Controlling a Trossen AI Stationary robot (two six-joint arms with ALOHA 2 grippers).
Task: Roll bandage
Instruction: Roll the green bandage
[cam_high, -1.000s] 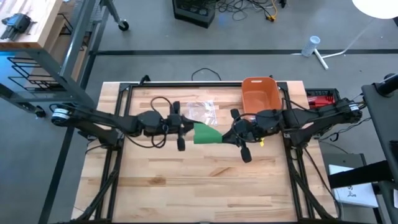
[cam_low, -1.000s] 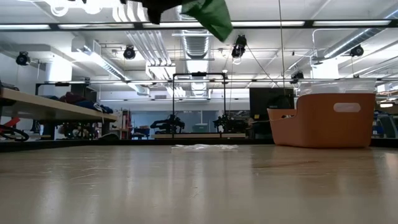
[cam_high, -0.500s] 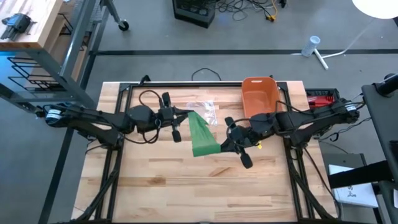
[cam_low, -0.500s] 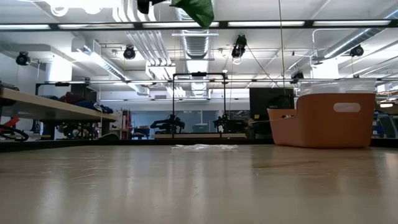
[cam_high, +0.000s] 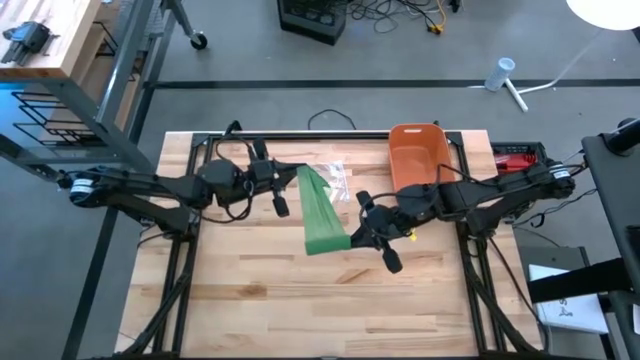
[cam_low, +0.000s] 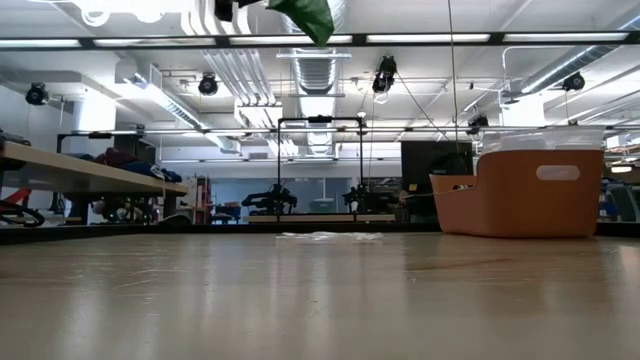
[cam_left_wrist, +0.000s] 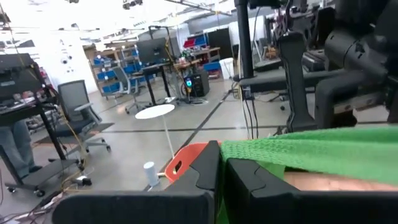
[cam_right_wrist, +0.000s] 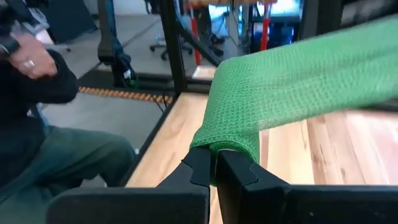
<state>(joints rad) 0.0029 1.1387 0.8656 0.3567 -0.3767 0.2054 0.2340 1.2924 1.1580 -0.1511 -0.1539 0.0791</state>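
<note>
**A:** So which step is this? The green mesh bandage strip (cam_high: 322, 214) hangs mid-frame above the wooden counter (cam_high: 250, 300).

**B:** Stretching, I'd say. Left end effector (cam_high: 296, 175) and right end effector (cam_high: 352, 240) each pinch an end tight. Next it needs one end turned over to start the roll.

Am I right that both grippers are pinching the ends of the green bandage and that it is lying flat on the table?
Not quite: the left gripper and right gripper do pinch the green bandage at its ends, but it is stretched in the air. The low view shows it hanging well above the table.
</note>
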